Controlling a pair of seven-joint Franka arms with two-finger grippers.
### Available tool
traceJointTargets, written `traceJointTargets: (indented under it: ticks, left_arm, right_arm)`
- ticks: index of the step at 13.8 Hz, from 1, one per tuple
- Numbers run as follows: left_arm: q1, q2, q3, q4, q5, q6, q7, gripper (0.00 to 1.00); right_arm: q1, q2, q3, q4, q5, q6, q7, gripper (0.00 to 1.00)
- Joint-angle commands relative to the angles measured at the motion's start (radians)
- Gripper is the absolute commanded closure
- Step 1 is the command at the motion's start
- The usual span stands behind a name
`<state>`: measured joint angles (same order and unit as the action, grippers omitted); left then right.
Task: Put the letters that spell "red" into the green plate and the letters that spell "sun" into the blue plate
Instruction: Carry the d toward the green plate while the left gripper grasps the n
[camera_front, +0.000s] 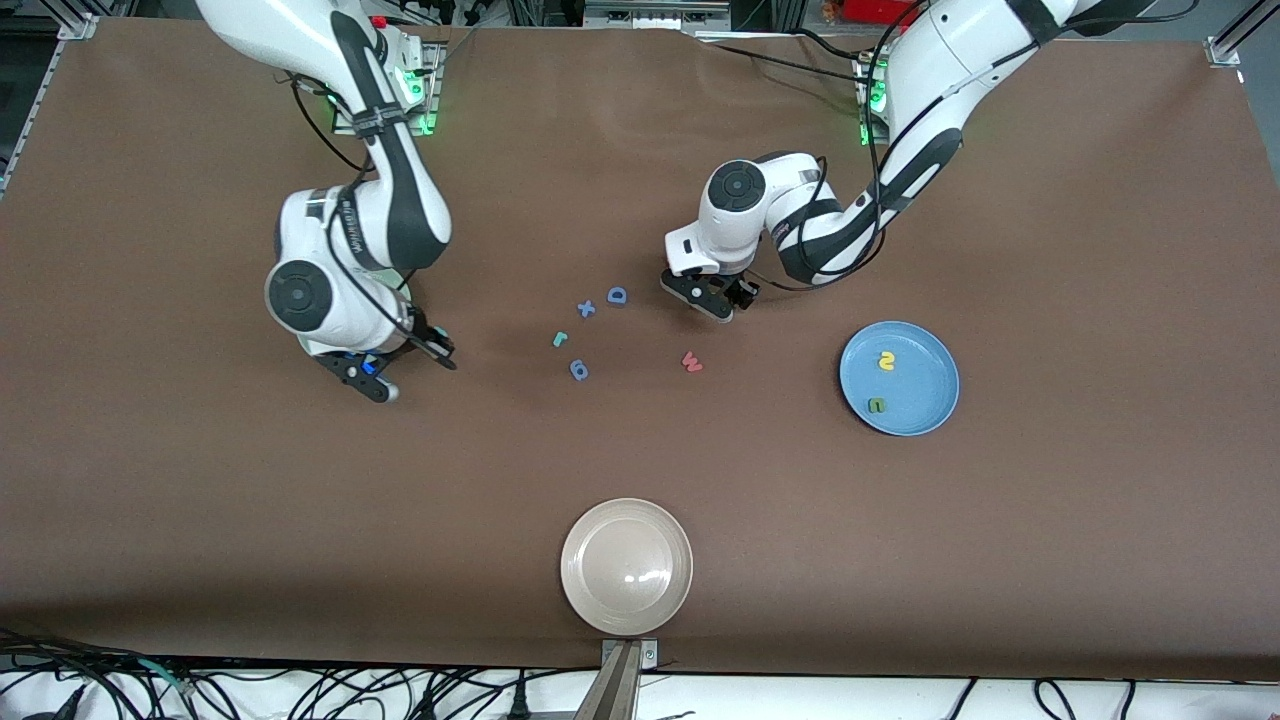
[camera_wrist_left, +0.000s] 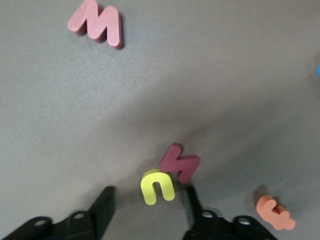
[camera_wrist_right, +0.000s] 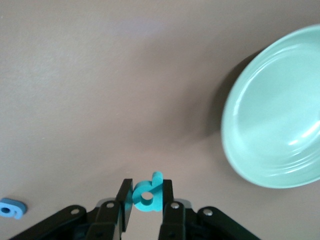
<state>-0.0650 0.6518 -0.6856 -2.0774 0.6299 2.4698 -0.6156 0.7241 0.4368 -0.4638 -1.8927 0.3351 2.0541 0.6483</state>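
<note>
Sitting btwn left gripper (camera_wrist_left: 150, 200) jaws: yellow "u" (camera_wrist_left: 157, 187).

The brown table (camera_front: 1050, 520) in front of me is carrying a blue plate (camera_front: 925, 410), a beige plate (camera_front: 626, 566) nearest the front camera, and loose foam letters lying mid-table: blue "D" (camera_front: 617, 295), blue "x" (camera_front: 586, 309), teal "r" (camera_front: 560, 339), blue "g" (camera_front: 579, 370), pinkish-red "w" (camera_front: 691, 361).
</note>
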Motion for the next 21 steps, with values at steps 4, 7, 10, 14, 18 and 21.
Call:
traceJointTargets:
  ticks: [4, 7, 10, 14, 18, 21]
  left_arm:
    - [-0.003, 0.028, 0.003, 0.017, 0.04, 0.003, -0.01, 0.73]
    - [-0.003, 0.028, 0.003, 0.019, 0.04, 0.003, -0.01, 0.82]
    - [0.01, 0.013, 0.0, 0.02, 0.04, 0.001, -0.01, 0.83]
    - [0.017, -0.037, -0.006, 0.042, 0.024, -0.053, -0.01, 0.88]
    - [0.049, -0.041, -0.071, 0.193, -0.115, -0.32, 0.132, 0.94]
    - [0.114, -0.044, -0.075, 0.283, -0.185, -0.443, 0.334, 0.94]
  right_arm:
    - [0.008, -0.036, -0.151, -0.028, 0.016, -0.106, -0.286, 1.0]
    - [0.008, -0.038, -0.205, -0.086, 0.018, -0.089, -0.421, 1.0]
    - [0.008, -0.069, -0.205, -0.213, 0.018, 0.016, -0.456, 1.0]
    - [0.009, -0.067, -0.197, -0.347, 0.021, 0.198, -0.496, 1.0]
    - [0.008, -0.056, -0.182, -0.367, 0.044, 0.199, -0.498, 0.99]
    - [0.008, -0.03, -0.167, -0.368, 0.1, 0.207, -0.498, 0.99]
